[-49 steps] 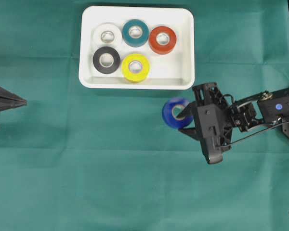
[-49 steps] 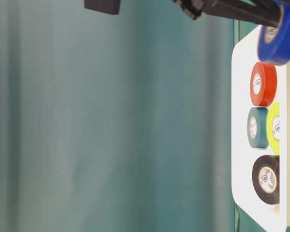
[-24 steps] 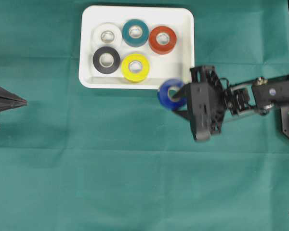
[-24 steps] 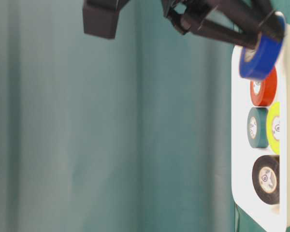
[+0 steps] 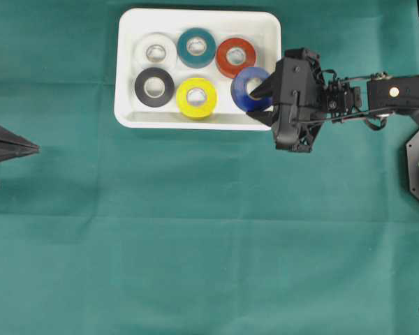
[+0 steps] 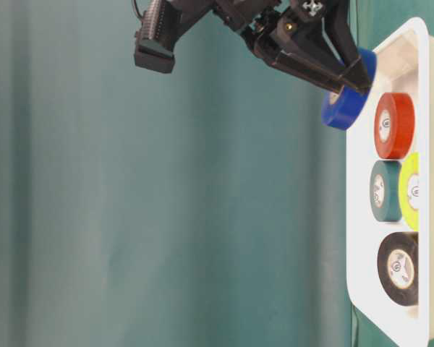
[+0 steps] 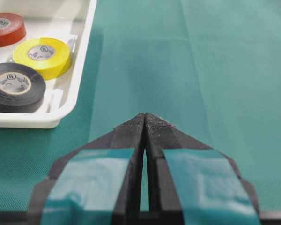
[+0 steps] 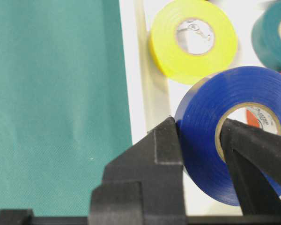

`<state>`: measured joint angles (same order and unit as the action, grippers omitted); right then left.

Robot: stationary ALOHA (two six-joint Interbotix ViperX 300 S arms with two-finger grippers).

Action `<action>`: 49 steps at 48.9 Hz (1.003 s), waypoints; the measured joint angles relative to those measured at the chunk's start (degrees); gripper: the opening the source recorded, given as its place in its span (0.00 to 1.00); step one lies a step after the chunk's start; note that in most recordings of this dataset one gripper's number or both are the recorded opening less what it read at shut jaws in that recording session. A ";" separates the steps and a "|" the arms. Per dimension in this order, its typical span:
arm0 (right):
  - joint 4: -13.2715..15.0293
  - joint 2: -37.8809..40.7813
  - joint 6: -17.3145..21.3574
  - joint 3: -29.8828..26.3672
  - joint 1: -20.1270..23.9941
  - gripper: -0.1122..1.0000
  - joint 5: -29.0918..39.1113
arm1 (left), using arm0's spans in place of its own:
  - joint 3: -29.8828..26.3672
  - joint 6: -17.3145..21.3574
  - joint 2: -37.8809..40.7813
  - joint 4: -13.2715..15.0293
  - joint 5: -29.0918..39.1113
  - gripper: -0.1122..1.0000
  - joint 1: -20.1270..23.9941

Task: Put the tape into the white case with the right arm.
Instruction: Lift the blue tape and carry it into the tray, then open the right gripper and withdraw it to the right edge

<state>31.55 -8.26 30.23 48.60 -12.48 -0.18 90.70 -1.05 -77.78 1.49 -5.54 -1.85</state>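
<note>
The right gripper (image 5: 260, 94) is clamped on the blue tape roll (image 5: 247, 88), one finger through the core and the other against the outer wall, as the right wrist view shows. It holds the roll over the near right corner of the white case (image 5: 265, 42), and the table-level view shows the roll lifted clear of the case floor, tilted on edge. The step in hand looks like the carry into the case, nearly complete: the roll is above the interior but not set down. The next move likely calls for lowering into the bare patch just beside the red roll (image 5: 235, 57) and the yellow roll (image 5: 196, 98), then parting the fingers; the inner finger must slip out of the core without dragging the roll back over the rim.

The case already holds five rolls lying flat: white (image 5: 155, 52), teal (image 5: 196, 47) and red along the far side, black (image 5: 153, 86) and yellow along the near side.

The left gripper (image 5: 28, 147) rests at the left edge of the green cloth (image 5: 195, 237), fingers together and holding nothing
</note>
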 measured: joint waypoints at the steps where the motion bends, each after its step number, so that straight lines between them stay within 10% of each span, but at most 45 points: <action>1: 0.00 0.09 0.00 0.00 0.09 0.12 0.00 | 0.00 0.00 0.00 0.00 0.00 0.10 -0.09; 16: 0.00 0.70 -0.09 0.18 -0.18 0.14 -0.09 | 0.00 0.00 0.00 -0.09 0.00 0.10 0.00; 30: 0.00 0.62 -0.18 0.44 -0.88 0.76 -0.09 | 0.00 -0.09 0.00 0.00 0.00 0.10 -0.09; 49: 0.00 -6.59 -0.18 6.15 -0.97 0.67 0.00 | 0.00 0.00 0.00 0.00 0.00 0.10 -0.09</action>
<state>31.55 -14.85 30.06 54.76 -13.45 -0.18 90.70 -1.05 -77.78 1.49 -5.54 -1.93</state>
